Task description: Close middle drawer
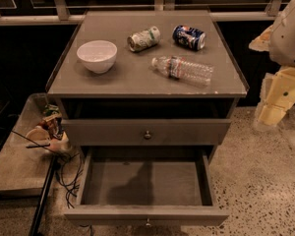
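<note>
Hand (271,113) hangs off the worktop's (137,77) right corner; it is open. Middle drawer (113,215) stands pulled well out, lower-left of hand, well apart, bare floor showing.

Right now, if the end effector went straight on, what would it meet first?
The end effector, right of the cabinet, seems to point down; probably the speckled floor first, not the middle drawer. Depth is unclear.
</note>
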`<action>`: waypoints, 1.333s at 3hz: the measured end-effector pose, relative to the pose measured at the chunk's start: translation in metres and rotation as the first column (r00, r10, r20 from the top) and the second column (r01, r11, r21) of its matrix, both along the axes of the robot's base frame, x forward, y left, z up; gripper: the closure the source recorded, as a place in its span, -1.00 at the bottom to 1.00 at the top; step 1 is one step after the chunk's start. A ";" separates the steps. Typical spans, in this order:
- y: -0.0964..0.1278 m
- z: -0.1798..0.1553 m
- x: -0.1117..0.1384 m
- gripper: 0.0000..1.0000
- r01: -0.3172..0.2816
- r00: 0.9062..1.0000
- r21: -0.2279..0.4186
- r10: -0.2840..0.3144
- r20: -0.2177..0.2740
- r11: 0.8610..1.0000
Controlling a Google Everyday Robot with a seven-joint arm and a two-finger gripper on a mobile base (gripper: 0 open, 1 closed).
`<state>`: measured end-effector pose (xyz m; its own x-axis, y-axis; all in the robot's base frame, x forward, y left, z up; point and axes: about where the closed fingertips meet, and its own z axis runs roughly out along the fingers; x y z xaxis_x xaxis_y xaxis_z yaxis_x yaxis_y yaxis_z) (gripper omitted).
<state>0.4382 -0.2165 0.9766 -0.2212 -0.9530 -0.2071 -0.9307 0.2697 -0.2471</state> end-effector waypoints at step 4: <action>0.004 -0.104 -0.024 -0.17 0.023 0.999 0.272 -0.029 0.019 0.962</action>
